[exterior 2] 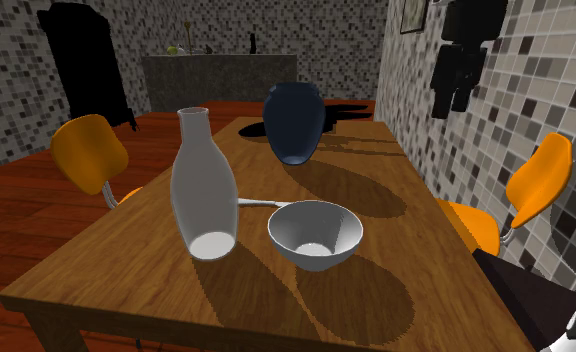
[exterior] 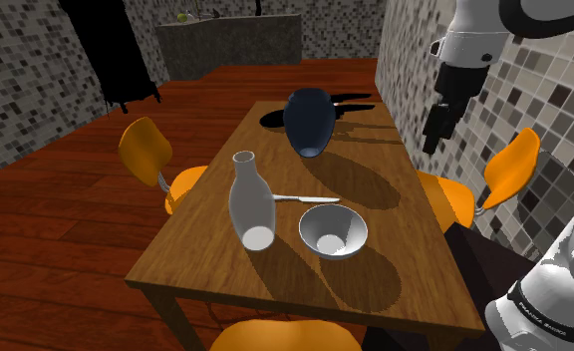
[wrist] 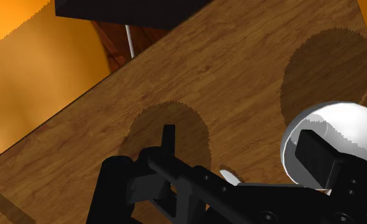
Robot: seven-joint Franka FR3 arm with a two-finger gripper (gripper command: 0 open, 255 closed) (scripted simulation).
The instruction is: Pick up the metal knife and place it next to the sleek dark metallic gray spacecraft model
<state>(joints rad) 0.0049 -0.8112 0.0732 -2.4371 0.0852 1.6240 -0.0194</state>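
Wooden table front and centre. On it a tall grey bottle stands upright, with a white bowl just beside it towards the shoulder view's right. Further back sits a dark blue vase, well apart from both. Orange seats all round: the left chair, the right chair by the mosaic wall, and the near chair at the front edge. Reddish plank floor underneath.

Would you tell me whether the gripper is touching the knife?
Apart. The shoulder view shows the gripper held high in the air, while the knife lies flat on the table beside the bowl.
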